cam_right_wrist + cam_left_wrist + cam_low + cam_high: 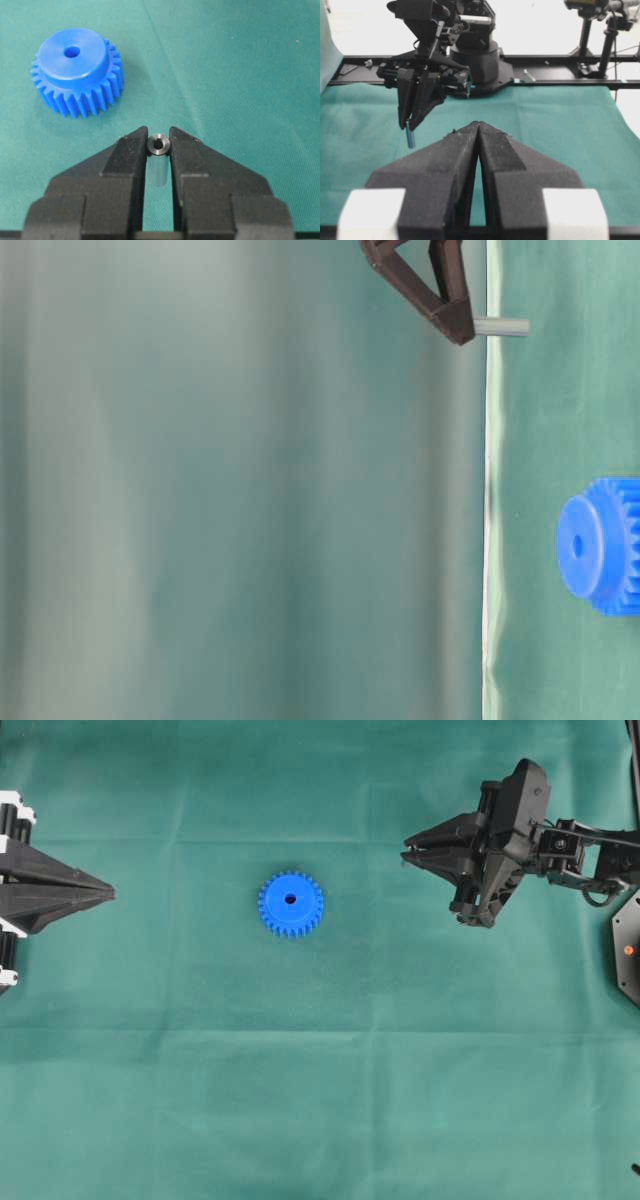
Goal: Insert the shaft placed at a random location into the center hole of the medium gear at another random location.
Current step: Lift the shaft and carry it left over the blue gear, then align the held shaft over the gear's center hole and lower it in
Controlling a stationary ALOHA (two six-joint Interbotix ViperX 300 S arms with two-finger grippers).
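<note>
Matte black gripper (159,150), white mounts

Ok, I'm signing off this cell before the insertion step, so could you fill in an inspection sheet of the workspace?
Surface: green cloth, faint fold creases.
Job's things: medium gear flat on the cloth, center hole open; shaft held upright, clear of the cloth.
Clutter: nothing seen.
Grippers: right gripper shut on the shaft, well aside from the gear; left gripper shut, empty.
Cables: black cable looped at the right arm.
Surroundings: black frame rail and stands behind the cloth.
</note>
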